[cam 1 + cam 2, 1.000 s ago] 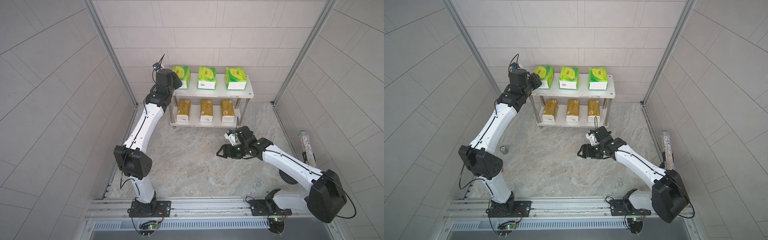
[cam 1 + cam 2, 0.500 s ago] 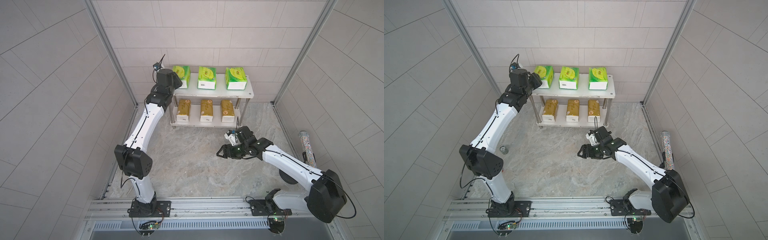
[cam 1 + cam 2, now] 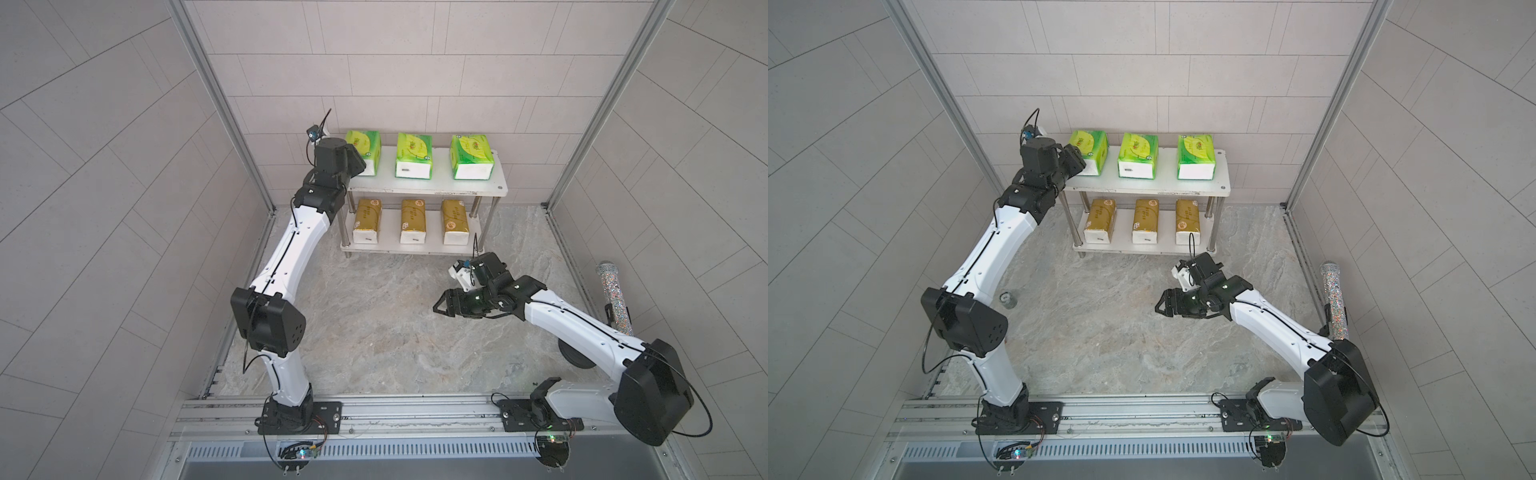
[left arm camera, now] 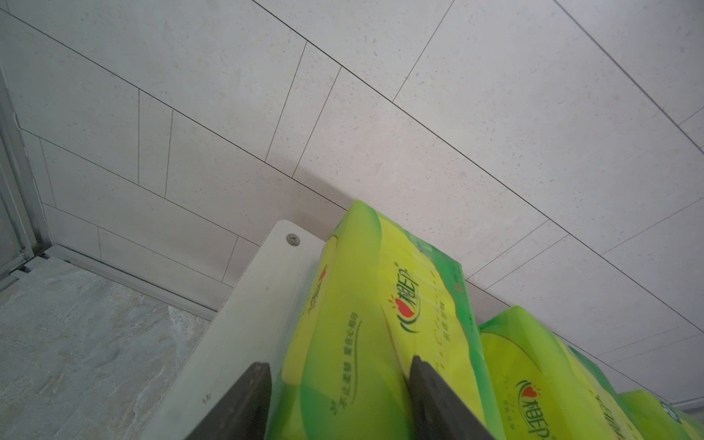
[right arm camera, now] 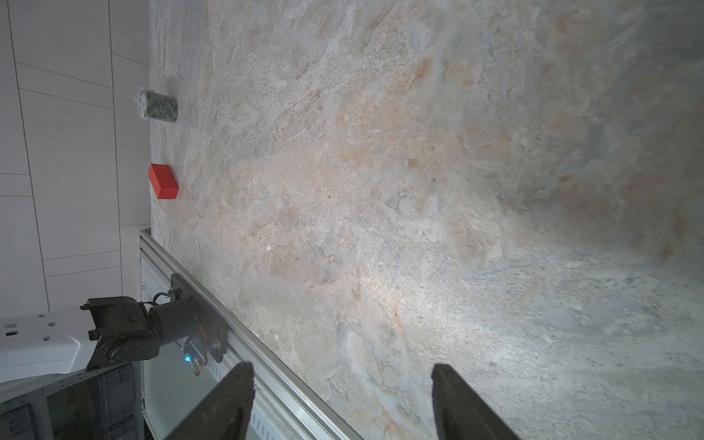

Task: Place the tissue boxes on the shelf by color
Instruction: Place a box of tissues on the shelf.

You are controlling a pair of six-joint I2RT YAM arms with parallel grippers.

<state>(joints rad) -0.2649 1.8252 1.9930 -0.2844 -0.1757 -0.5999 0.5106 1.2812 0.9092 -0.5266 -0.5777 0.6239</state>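
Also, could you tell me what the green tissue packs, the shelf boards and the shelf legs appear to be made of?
The green tissue packs: thin glossy plastic film, judging by the sheen and soft creases in the left wrist view. The shelf boards: white and matte, perhaps painted wood or plastic; a screw head sits in one corner. The legs: polished metal, given their shine.

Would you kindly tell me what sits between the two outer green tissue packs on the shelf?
A third green pack stands between the left pack and the right pack, apart from both, on the shelf's top board; both top views show it.
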